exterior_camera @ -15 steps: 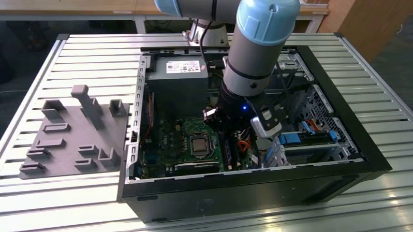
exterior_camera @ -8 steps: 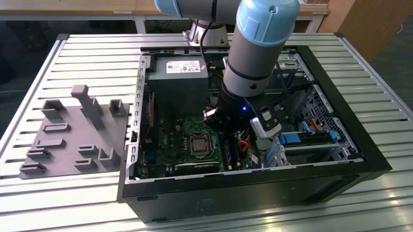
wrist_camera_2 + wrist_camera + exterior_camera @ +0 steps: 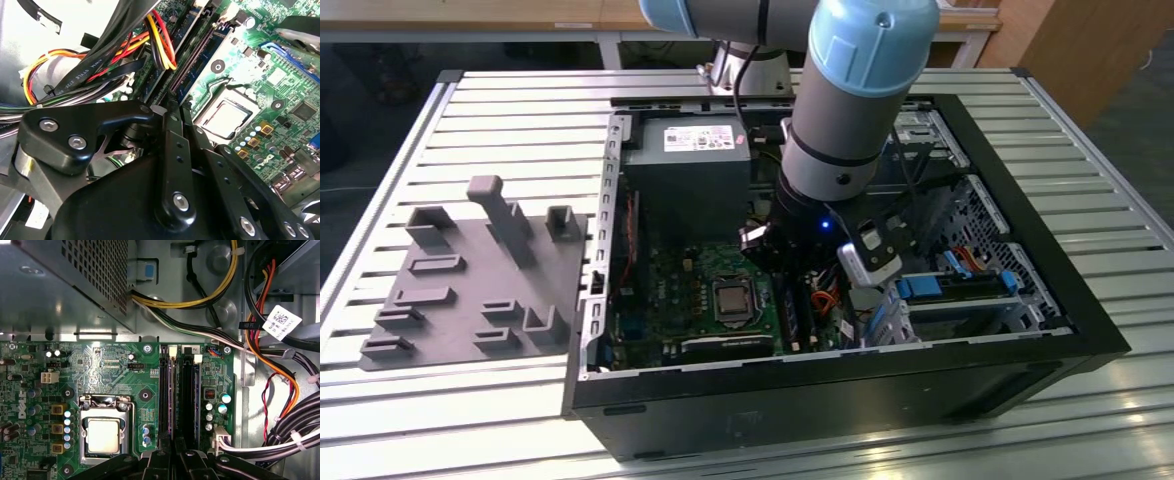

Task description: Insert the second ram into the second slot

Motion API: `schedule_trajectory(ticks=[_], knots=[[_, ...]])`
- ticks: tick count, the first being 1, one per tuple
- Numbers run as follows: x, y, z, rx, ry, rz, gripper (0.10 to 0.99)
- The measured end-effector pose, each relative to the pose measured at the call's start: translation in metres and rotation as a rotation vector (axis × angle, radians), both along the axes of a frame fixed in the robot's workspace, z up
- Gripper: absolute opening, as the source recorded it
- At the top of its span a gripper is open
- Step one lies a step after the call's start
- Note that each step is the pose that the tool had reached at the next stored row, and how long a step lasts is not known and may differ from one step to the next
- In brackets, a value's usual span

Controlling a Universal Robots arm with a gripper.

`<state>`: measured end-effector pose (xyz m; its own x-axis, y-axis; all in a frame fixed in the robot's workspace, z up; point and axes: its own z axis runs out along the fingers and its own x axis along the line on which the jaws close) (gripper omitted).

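My gripper [image 3: 174,107] is low inside the open computer case [image 3: 854,380], its black fingers [image 3: 159,460] drawn together, so it is shut. The fingertips stand right over the near end of the two long memory slots [image 3: 167,395] beside the processor socket [image 3: 102,432]. One slot [image 3: 196,52] runs straight away from the fingertips and shows a thin purple line along its length. The neighbouring slot [image 3: 189,395] looks dark. The second ram is hidden; I cannot tell whether a stick sits in either slot, but none is between the fingers.
Bundles of coloured and black cables [image 3: 115,55] run close beside the gripper and along the board's edge [image 3: 280,370]. The power supply [image 3: 687,170] sits beyond the slots. A grey fixture plate [image 3: 474,280] lies on the slatted table at the exterior view's left.
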<state>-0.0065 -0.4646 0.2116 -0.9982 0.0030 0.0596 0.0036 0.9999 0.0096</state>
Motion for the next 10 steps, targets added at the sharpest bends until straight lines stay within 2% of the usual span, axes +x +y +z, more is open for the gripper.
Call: schedule_trajectory(ticks=[10], knots=[[0.0, -0.0009, 0.0002, 0.0, 0.0001, -0.002, 0.137]])
